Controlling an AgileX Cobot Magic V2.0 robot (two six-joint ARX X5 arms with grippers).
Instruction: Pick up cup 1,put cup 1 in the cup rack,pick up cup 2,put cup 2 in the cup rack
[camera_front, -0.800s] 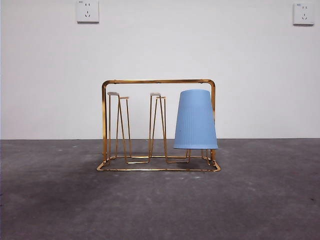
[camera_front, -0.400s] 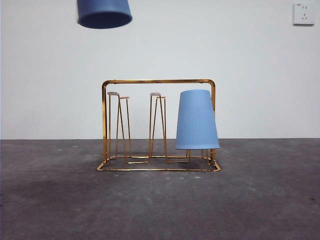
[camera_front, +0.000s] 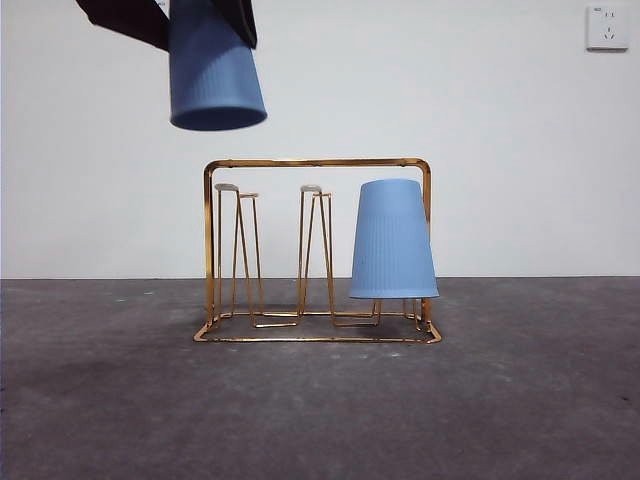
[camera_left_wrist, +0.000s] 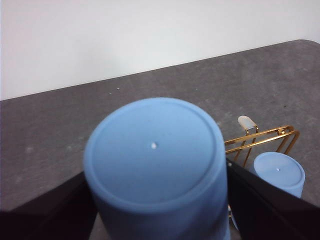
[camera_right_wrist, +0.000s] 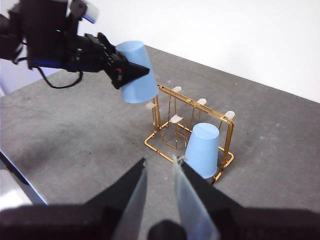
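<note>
The tabletop (camera_front: 100, 400) runs wide and dark grey beneath me, with bare surface on every side of the cup rack (camera_front: 318, 163), which stands toward the middle, well in from the table's edges. Its gold arched frame rises over the rectangular base, and the white-tipped prongs (camera_front: 227, 187) at one end and in the middle stand free. The other end carries the racked cup (camera_front: 392, 240), blue, upside down over its prongs, its rim hanging just above the base wire and its side close against the frame's upright. I hold the second cup (camera_front: 212, 70), also blue and mouth down, tilted a little, up in the air above the rack's free end, with clear space between its rim and the top bar of the frame. My left gripper (camera_right_wrist: 125, 70) is clamped on that cup's sides, a black jaw pressing each flank, as my wrist view shows around the cup's flat bottom (camera_left_wrist: 152, 147). My right gripper (camera_right_wrist: 159, 192) hangs high over the table, short of the rack, its jaws parted by a narrow gap with nothing between them.
</note>
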